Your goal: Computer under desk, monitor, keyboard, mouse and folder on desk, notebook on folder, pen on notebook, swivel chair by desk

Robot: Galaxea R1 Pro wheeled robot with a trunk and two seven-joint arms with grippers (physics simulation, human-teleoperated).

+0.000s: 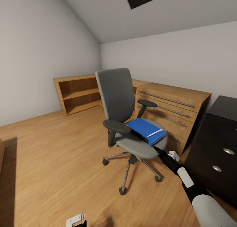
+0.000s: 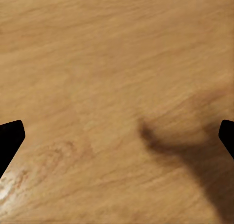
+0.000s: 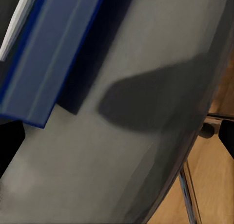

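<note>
Resting on the swivel chair (image 1: 131,121) seat, the blue folder (image 1: 144,129) and pen (image 1: 154,132) remain unmoved; transfer to the desk is outstanding. The right gripper (image 3: 119,131), jaws spread and empty, hovers near the folder. The left gripper (image 2: 117,136), released, faces floor (image 2: 97,63).

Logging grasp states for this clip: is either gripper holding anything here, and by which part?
Nothing is held. The right gripper hangs open over the swivel chair seat, beside the blue folder. The left gripper is open above bare floor.
</note>
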